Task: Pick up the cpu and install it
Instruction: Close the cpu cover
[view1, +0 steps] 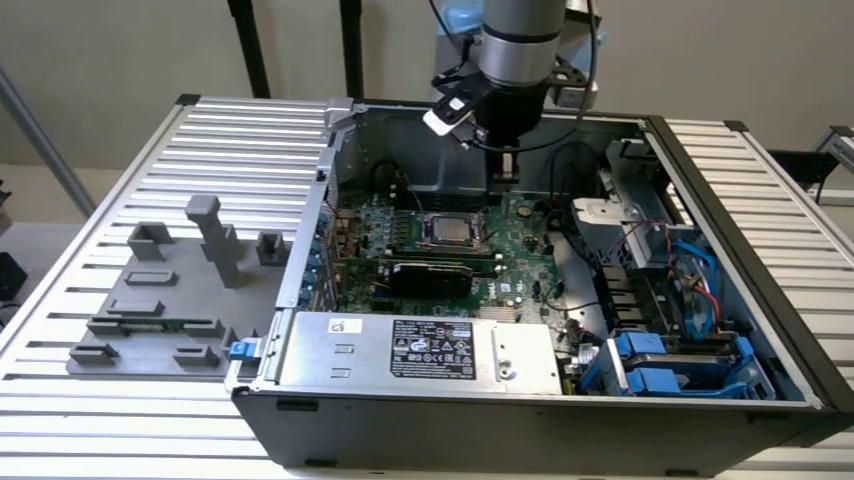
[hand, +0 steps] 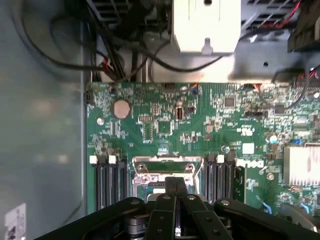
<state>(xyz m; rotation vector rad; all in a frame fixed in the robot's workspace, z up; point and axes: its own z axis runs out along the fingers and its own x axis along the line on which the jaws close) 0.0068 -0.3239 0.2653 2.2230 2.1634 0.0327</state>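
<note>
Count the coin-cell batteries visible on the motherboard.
1: a round silvery cell near the motherboard corner, beside the bare case wall. The gripper may hide others.

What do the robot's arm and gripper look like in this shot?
The arm is a silver-grey cylinder with a black band and a light blue cap near the top. A small white-and-black box is mounted on its side, and a thin black cable runs alongside. The gripper is black, with jointed link bars dotted with screws and two slim black fingers.
</note>
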